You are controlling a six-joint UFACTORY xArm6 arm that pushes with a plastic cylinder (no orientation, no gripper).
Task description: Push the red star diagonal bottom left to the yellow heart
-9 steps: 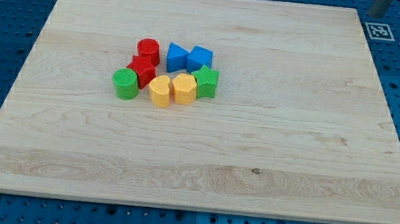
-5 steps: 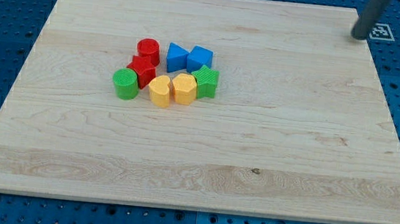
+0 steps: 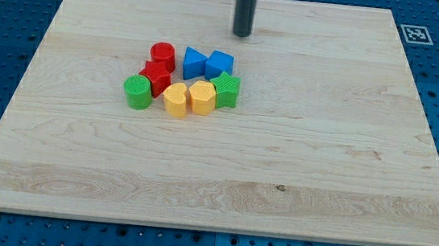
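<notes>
The red star lies in a tight cluster left of the board's middle, just up-left of the yellow heart. A second yellow block touches the heart on its right. A red cylinder sits just above the star and a green cylinder just down-left of it. My tip is near the view's top, above and right of the cluster, apart from every block.
Two blue blocks sit at the cluster's top right, and a green block at its right. The wooden board lies on a blue pegboard. A marker tag is at the top right corner.
My tip has moved from the top right corner leftward along the board's top to above the cluster. No block has moved.
</notes>
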